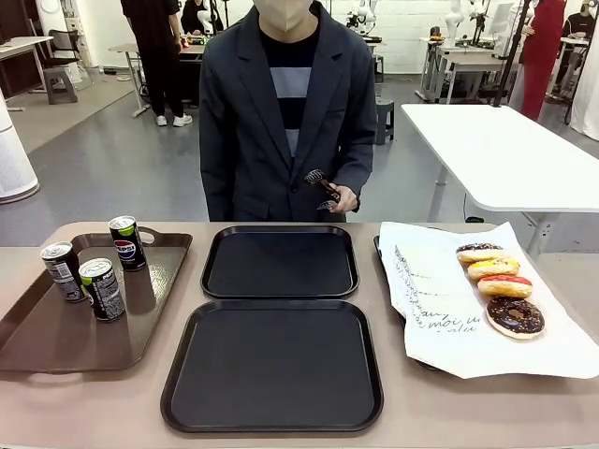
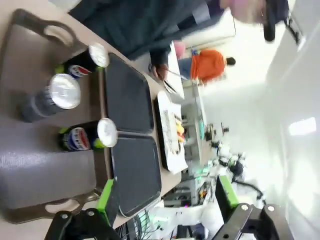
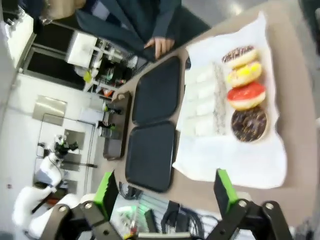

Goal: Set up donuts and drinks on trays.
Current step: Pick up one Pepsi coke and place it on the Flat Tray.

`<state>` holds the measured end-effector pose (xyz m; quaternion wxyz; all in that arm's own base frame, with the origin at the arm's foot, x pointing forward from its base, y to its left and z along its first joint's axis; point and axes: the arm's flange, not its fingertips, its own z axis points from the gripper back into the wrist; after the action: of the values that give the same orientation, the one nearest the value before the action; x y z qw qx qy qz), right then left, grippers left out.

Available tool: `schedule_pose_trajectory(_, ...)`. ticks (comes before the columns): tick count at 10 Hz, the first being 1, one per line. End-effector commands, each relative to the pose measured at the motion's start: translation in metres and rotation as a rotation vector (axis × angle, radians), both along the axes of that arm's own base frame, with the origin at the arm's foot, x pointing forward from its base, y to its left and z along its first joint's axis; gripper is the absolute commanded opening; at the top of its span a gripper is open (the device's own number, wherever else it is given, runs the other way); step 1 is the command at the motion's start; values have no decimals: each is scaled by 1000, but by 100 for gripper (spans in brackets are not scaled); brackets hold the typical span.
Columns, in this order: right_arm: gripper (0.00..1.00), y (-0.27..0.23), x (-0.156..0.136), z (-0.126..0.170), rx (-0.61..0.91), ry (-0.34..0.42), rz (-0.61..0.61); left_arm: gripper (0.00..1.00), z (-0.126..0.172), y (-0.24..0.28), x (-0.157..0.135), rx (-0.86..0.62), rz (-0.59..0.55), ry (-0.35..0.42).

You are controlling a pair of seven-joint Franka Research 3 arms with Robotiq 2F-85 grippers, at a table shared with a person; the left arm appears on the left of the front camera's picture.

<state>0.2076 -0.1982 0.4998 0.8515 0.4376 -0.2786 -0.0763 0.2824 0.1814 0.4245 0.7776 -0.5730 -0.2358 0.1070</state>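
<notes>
brown glossy tray [image 1: 56, 341]: 3 slim upright cans [image 1: 101, 288]
white paper sheet [image 1: 435, 290]: 4 iced ring donuts [image 1: 504, 286]
2 matte black trays [image 1: 273, 365]: mid-table
left gripper [image 2: 165, 194], right gripper [image 3: 164, 186]: fingers wide, nothing held

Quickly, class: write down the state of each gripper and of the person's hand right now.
Left gripper: open, empty.
Right gripper: open, empty.
Person's hand: holding tongs.

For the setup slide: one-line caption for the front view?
Two black trays mid-table, three cans on a brown tray at left, four donuts on white paper at right, person standing opposite.
</notes>
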Motion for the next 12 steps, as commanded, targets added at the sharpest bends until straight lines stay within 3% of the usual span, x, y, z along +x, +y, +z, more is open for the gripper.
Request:
schedule_pose_trajectory(1,100,61,-49,-103,59,18,64,100,-21,-6,-15,-10,27,1)
schedule_pose_trajectory(4,100,50,-65,-120,144,-20,11,100,-19,-7,-16,41,3,37)
schedule_pose_trajectory(5,100,53,-60,-122,107,34,-24,100,-13,-11,-16,118,-8,11)
schedule_pose_trajectory(6,100,-41,-47,-64,125,18,30,100,-25,12,-8,9,20,50)
schedule_pose_trajectory(12,100,-41,-47,-64,125,18,30,100,-25,12,-8,9,20,50)
